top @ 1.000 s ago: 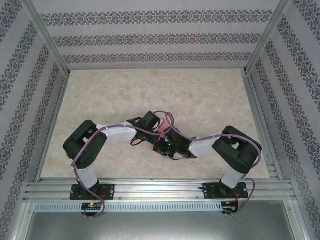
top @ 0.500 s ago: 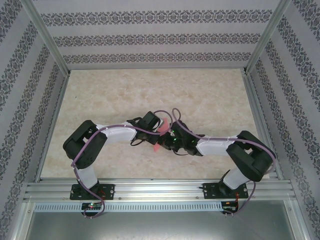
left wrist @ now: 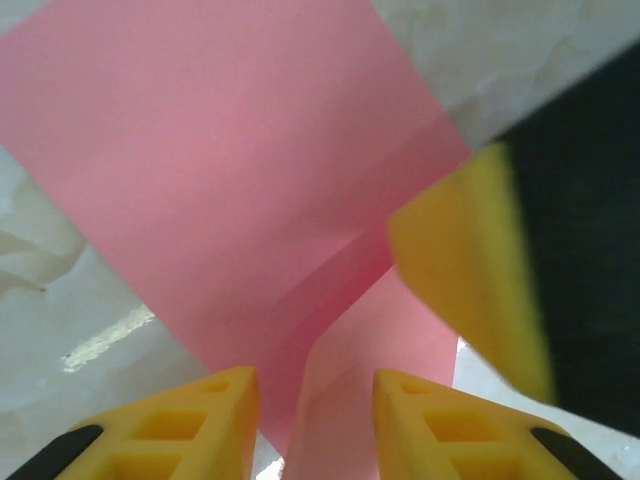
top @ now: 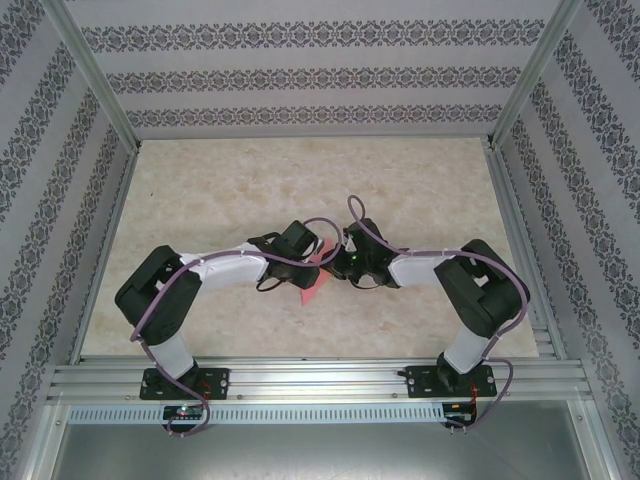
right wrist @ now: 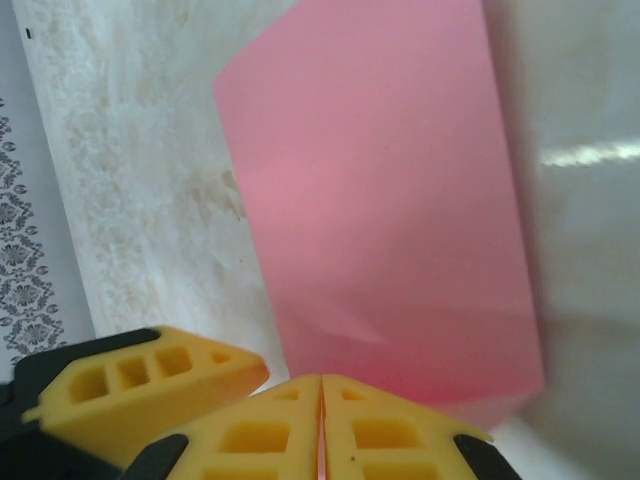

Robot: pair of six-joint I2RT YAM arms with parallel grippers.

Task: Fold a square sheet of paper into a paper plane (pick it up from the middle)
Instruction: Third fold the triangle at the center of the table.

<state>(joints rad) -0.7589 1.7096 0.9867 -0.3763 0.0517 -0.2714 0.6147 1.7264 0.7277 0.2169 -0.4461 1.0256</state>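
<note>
There are two arms, two claws and one pink sheet. In the top view the left arm reaches in from 9 o'clock across the marbled table [top: 230,190], and the left gripper [top: 312,262] ends up close to the table's middle. Its wrist view shows two yellow fingers [left wrist: 190,420] standing apart with a clear gap between them. The square sheet of paper [left wrist: 220,150] runs down into that gap, creased once where it narrows, and the fingers do not look pressed onto it, so this claw is partly spread and grips nothing. From above, the sheet [top: 312,288] shows as one small pink-red patch between the two claws. Its lower corner points toward 6 o'clock, just off the table's centre, and I cannot tell whether that corner touches the surface. The right arm comes in from 3 o'clock, and the right gripper [top: 335,268] meets the sheet's upper part. Its wrist view shows that claw's two yellow fingers [right wrist: 390,430] pressed flat together with the pink edge pinched in the seam, while the rest of the sheet fans out toward 12 o'clock. One finger of the left claw [right wrist: 150,385] sits just beside them at 9 o'clock. Three patterned bands cross the back wall [top: 320,60].
</note>
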